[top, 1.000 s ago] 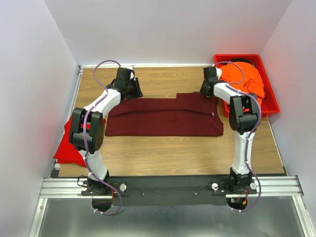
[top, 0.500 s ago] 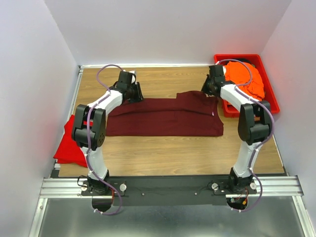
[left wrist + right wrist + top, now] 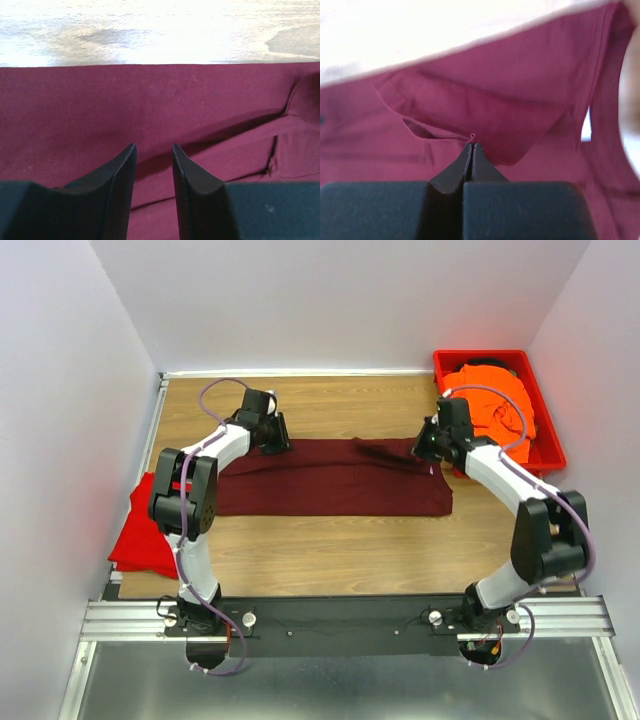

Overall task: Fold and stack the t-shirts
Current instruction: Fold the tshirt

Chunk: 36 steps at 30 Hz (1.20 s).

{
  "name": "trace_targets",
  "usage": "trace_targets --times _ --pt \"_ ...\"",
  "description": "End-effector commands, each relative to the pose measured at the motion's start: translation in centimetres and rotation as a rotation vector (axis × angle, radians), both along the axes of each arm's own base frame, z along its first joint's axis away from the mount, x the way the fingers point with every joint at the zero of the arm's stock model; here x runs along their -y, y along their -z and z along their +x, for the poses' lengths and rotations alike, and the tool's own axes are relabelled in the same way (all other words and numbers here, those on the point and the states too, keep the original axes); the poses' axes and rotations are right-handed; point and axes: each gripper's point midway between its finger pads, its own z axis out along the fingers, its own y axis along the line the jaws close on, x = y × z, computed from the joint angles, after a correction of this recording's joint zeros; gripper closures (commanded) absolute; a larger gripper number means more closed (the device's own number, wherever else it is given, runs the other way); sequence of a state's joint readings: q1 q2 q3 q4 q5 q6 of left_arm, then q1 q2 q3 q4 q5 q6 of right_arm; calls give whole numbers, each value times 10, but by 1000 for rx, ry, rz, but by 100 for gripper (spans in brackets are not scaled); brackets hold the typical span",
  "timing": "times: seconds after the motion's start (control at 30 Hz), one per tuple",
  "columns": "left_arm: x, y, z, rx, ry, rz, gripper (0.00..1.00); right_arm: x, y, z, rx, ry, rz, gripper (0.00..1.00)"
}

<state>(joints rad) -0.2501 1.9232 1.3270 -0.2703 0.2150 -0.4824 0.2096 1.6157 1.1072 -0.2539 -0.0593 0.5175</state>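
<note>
Left gripper (image 3: 153,152) sits low over the far edge of the maroon t-shirt (image 3: 330,480). Its jaws are a narrow gap apart with nothing between them, only cloth underneath. Right gripper (image 3: 471,146) is at the shirt's far-right corner, jaws pressed together with a small nub of maroon fabric pinched at the tips and a raised pucker of cloth just beyond. The maroon shirt lies as a long flat band across mid-table (image 3: 350,545). Red t-shirt (image 3: 135,540) lies folded flat at the table's left edge. Orange t-shirt (image 3: 495,405) is heaped in the red bin (image 3: 470,357) at far right.
</note>
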Motion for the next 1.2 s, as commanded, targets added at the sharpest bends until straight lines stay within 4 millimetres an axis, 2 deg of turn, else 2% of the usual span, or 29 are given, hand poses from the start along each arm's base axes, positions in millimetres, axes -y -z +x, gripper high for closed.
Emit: trace_targets --times 0.0,0.13,0.27,0.5,0.67,0.77,0.9,1.03,1.17 --pt "3 12 -4 -30 1 -15 58 -13 -11 -34 -1 -57 75 100" --pt "4 18 -5 -45 1 -18 58 -16 -19 -60 5 -84 120 100" --pt "5 21 -8 -54 5 -19 59 -18 -21 -74 -8 -100 141 99" --pt "3 26 -12 -65 5 -9 59 -9 -1 -95 -69 -83 110 99" --pt "3 19 -11 -49 11 -9 59 5 20 -107 -117 -29 58 98" --pt "3 13 -9 -36 20 -6 59 13 25 -109 -128 0 25 97" --pt "15 -6 -7 26 69 15 58 15 25 -107 -129 8 14 96" --pt "45 -25 -18 81 164 29 56 17 20 -101 -115 18 -1 96" --pt "93 -34 -43 100 294 -8 56 20 18 -95 -106 31 -18 96"
